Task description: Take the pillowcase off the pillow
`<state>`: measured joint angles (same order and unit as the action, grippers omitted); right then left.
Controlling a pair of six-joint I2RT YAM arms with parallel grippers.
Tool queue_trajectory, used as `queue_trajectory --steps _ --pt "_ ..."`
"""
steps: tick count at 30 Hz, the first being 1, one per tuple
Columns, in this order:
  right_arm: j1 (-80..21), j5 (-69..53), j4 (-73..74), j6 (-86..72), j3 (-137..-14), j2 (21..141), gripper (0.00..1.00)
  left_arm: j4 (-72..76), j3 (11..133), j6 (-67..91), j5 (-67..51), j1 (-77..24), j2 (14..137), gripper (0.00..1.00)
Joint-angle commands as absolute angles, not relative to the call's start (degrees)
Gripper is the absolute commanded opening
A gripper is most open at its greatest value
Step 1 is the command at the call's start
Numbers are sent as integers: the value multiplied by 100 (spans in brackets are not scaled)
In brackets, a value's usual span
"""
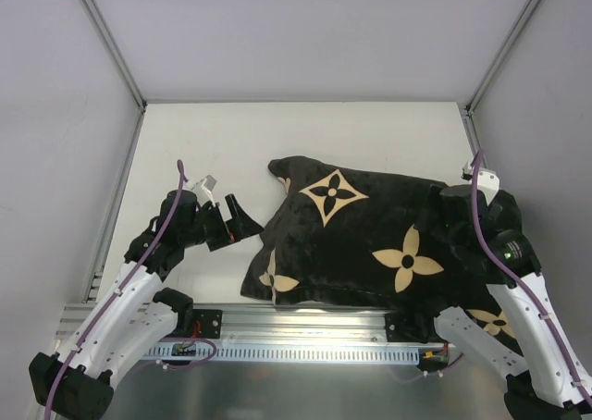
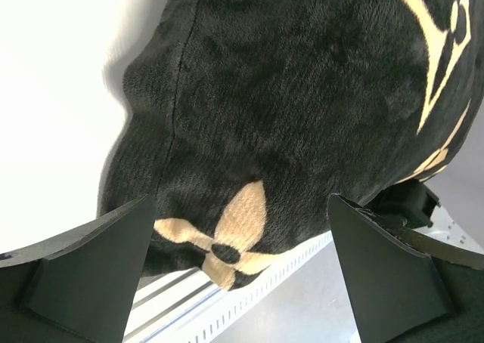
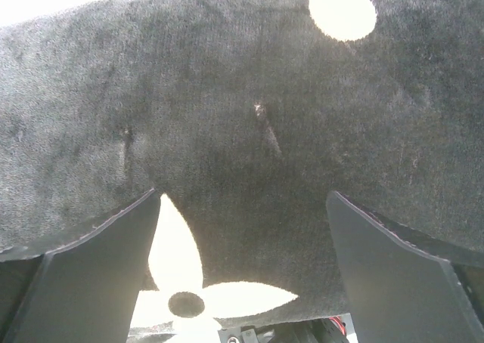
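Top camera looks down over the tabletop (image 1: pixel 231 142) from behind; both wrist cameras sit close on the pillowcase (image 1: pixel 361 235), seen everywhere.

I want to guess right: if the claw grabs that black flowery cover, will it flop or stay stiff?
Probably floppy: the pillowcase sags and wrinkles at its edges. Its plush nap looks grippy, so it likely won't slip. Puffed up, it should squash, not roll.

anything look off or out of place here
Yes: the pillowcase lies askew on the table, and its near right corner spills past the table's edge over the front rail. No tear or stain shows.
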<state>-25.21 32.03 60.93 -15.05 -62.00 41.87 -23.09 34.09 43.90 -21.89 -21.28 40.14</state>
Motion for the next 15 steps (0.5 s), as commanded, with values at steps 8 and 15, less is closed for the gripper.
queue_trajectory --steps 8,15 --pt "-2531 2778 5880 -1459 -5968 3999 96 -2733 4121 3235 -1706 -3277 4183 99" --pt "-2540 1760 5766 -1310 -6116 4218 96 -2839 4333 2708 -1274 -4727 5209 99"
